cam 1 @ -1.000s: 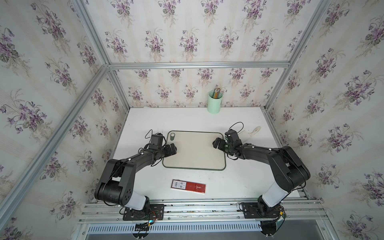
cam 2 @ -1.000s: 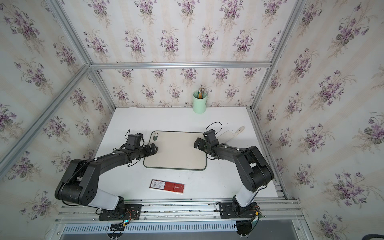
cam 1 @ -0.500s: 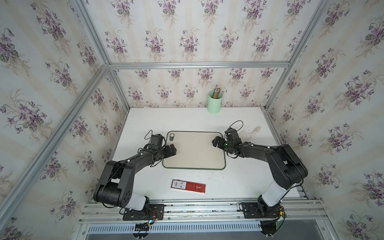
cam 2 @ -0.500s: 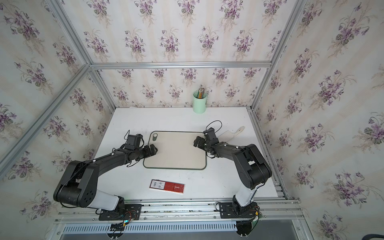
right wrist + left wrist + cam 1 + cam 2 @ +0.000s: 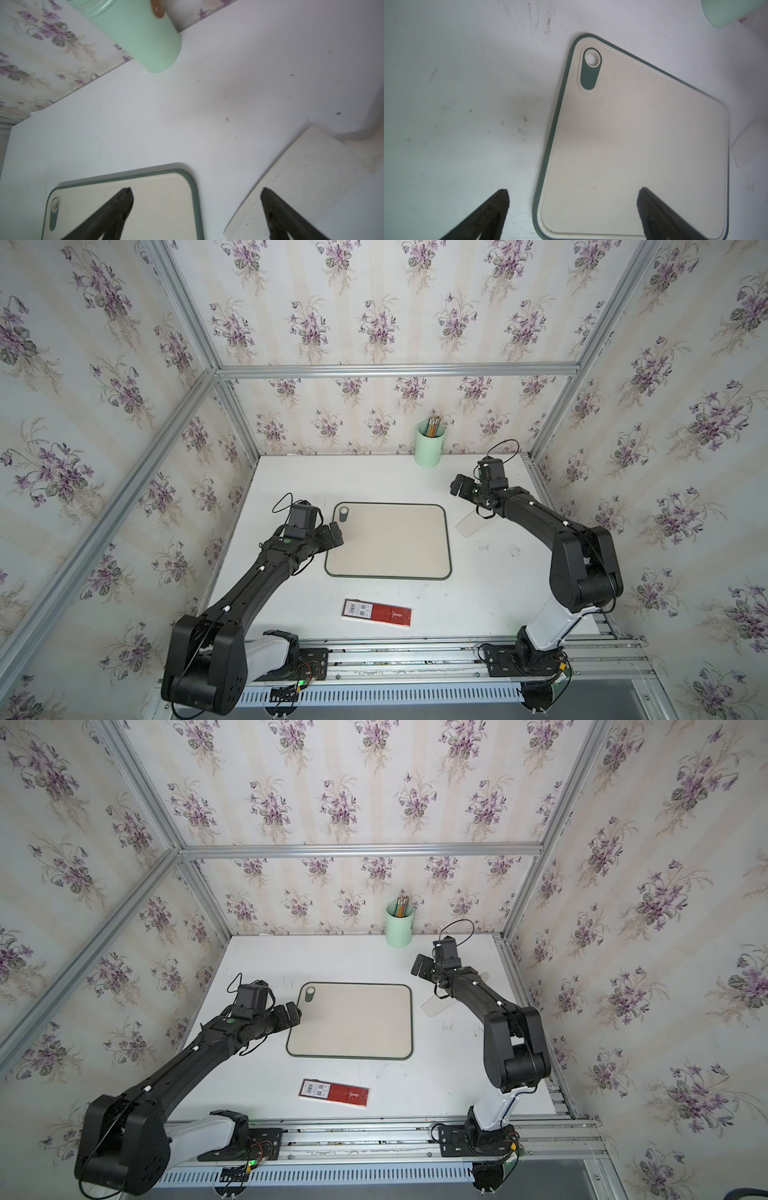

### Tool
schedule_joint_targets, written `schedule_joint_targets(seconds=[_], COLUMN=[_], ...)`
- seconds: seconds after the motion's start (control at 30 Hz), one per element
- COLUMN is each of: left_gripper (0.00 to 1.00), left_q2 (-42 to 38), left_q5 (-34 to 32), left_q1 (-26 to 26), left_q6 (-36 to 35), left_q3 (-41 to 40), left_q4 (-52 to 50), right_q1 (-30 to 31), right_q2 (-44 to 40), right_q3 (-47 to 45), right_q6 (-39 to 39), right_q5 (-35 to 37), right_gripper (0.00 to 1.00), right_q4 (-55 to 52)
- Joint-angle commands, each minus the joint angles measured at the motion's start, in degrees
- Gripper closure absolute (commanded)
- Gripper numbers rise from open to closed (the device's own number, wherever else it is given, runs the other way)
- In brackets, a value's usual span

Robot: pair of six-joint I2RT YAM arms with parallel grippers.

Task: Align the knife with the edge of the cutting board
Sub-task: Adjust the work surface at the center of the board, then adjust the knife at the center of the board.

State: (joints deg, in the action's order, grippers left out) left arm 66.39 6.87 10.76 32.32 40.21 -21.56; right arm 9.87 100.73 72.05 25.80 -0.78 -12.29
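The beige, green-rimmed cutting board (image 5: 388,541) (image 5: 351,1021) lies flat mid-table. The white knife (image 5: 467,526) (image 5: 434,1006) lies on the table just right of the board, its blade angled away from the board's right edge and its handle hidden under my right arm. My right gripper (image 5: 463,489) (image 5: 424,966) hangs open and empty above the table beyond the board's far right corner. In the right wrist view this gripper (image 5: 196,191) spans the gap between board (image 5: 162,197) and blade (image 5: 311,176). My left gripper (image 5: 332,534) (image 5: 573,192) is open, straddling the board's (image 5: 633,135) left edge.
A mint cup (image 5: 430,445) (image 5: 400,925) holding pencils stands at the back wall. A flat red box (image 5: 377,612) (image 5: 334,1092) lies near the table's front edge. Papered walls close in the table on three sides.
My right gripper has lifted away from the board's right edge and moved toward the back wall, uncovering the knife blade. The left arm has risen and shifted slightly.
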Motion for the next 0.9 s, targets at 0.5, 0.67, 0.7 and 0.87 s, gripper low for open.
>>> schedule_joint_targets(seconds=[0.5,0.67,0.7,0.87], left_gripper=[0.01,0.01,0.01,0.01], left_q2=[-20.51,-19.61,-19.61,-19.72], left_q5=[-1.54,-1.84,-1.86,-1.79], left_q1=[0.03,-0.01,-0.03,-0.04], left_q6=[-0.85,-0.9,-0.85,-0.73], left_q3=[-11.26,-11.43,-11.4,-11.74], left_q4=[-8.42,-7.84,-7.88,-7.23], right_q1=[-10.6,-13.03,-13.87,-17.95], right_q2=[28.34,39.27,39.19,25.7], right_q3=[30.56,41.13,40.11,20.28], right_q6=[-5.99,-0.83,0.69,5.86], right_q5=[0.49,0.38,0.98,-1.76], right_gripper=[0.03,0.08,0.09,0.08], right_q4=[-16.93,-32.14,-33.27,-22.87])
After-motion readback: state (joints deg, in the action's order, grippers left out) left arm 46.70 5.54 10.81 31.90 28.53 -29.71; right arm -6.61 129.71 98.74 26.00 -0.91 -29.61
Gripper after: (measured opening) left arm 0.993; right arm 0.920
